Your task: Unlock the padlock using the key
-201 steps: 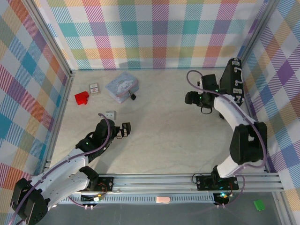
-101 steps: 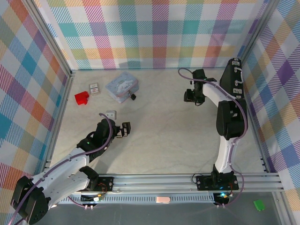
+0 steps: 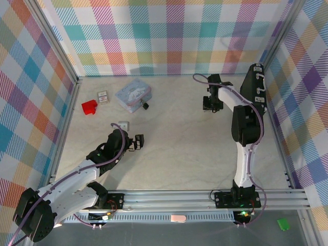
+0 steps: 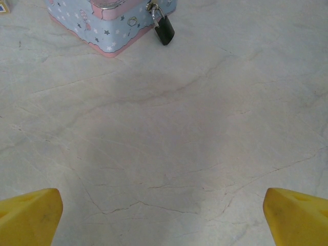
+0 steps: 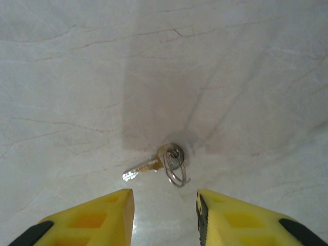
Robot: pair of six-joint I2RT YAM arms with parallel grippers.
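The tiny black padlock (image 3: 145, 105) (image 4: 164, 32) hangs by its silvery shackle from the clasp of the pale blue tin (image 3: 133, 95) (image 4: 110, 20). My left gripper (image 3: 137, 142) (image 4: 164, 220) is open above bare table, well short of the padlock. The slim silvery key (image 5: 154, 165) lies flat on the table with a wire ring (image 5: 177, 173) through its head. My right gripper (image 3: 209, 104) (image 5: 165, 201) hovers open just above it. The key sits a little beyond the gap between the yellow fingers (image 5: 102, 215), untouched.
A red block (image 3: 89, 106) and a small card (image 3: 103, 96) lie left of the tin. A grey-white card (image 3: 122, 124) lies near my left arm. A big black case (image 3: 254, 87) stands against the right wall. Checked walls ring the pale table (image 3: 174, 148).
The right arm has lowered, and its gripper has shifted slightly toward the back left. The left gripper has barely moved.
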